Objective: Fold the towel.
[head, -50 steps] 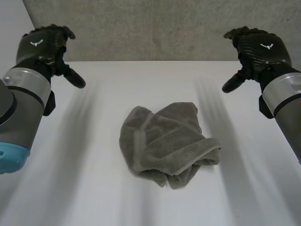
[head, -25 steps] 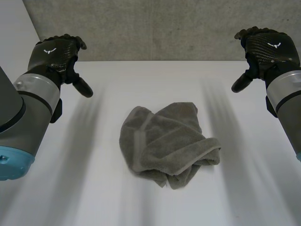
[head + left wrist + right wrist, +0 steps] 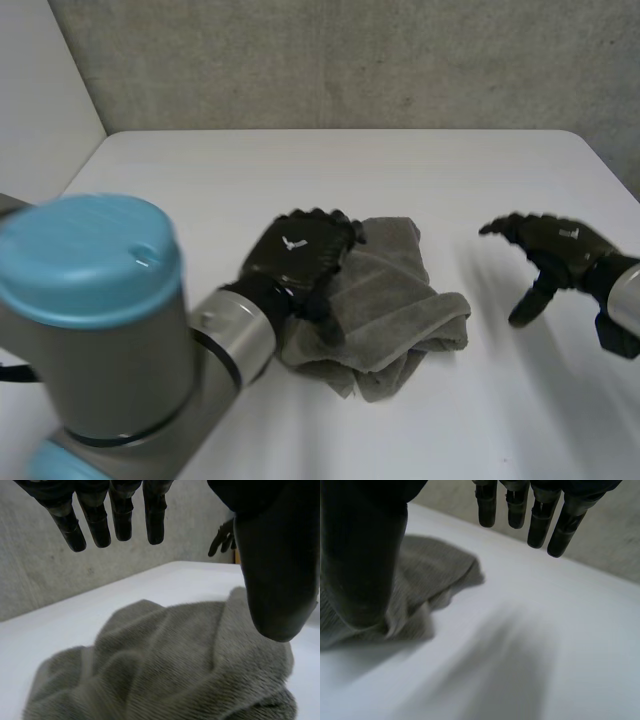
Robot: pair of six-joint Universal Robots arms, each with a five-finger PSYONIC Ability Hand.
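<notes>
The grey towel lies in a bunched heap on the white table, with no corner laid out flat and no clear long axis. A thick rolled hem runs along the side of the heap nearest the robot, toward the right hand. The left hand is much the nearer of the two. It hangs over the part of the heap on its own arm's side, and the left wrist view shows the cloth under its palm and reaching past its fingertips. Its fingers are straight and a little apart, the thumb is held wide, and nothing is pinched. The fingertips look clear of the cloth, though I cannot tell whether the thumb touches it. The right hand hovers over bare table, apart from the towel. Its fingers are spread and loosely bent and it holds nothing. In its wrist view the heap lies off to the thumb side, not under the palm. My judgement is that the left hand can take hold by closing downward, while the right must first travel thumb-ward to reach the hem.
</notes>
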